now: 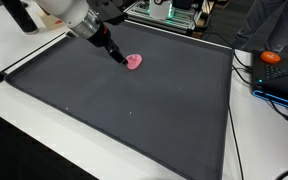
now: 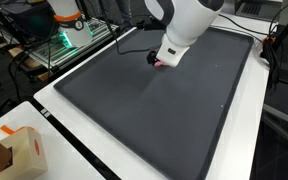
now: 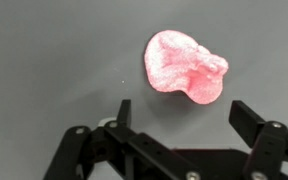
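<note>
One arm (image 1: pixel 84 25) slanted down over mat (image 1: pixel 134 115); claw (image 3: pixel 184 110) spread, empty, near pink lump (image 3: pixel 184 65).

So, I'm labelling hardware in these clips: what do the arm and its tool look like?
The arm is made of smooth, rounded white shells. The tool is black, with two flat-ended fingers carried on jointed linkages. A small dark mark shows on the arm's white wrist, and a loose black cable can be seen running from the tool.

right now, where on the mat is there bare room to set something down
Most of the dark mat is bare, from the pink lump out to its near and side borders. Crowded only at the lump, where the open gripper hangs beside it.
</note>
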`<act>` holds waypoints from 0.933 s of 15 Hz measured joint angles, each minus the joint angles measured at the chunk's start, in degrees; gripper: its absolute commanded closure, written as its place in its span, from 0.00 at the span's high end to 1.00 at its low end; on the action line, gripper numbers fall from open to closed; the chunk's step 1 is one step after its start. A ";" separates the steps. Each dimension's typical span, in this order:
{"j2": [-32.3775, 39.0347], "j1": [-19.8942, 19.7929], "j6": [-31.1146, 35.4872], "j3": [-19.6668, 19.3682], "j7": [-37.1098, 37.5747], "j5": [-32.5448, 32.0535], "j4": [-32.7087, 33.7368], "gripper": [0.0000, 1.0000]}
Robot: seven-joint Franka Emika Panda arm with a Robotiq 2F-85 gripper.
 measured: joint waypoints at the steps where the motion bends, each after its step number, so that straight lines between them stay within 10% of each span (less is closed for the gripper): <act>1: 0.51 0.38 -0.48 0.23 -1.34 -1.59 1.01 1.00; 14: 4.42 5.86 -1.92 5.38 -22.45 -17.60 8.07 1.00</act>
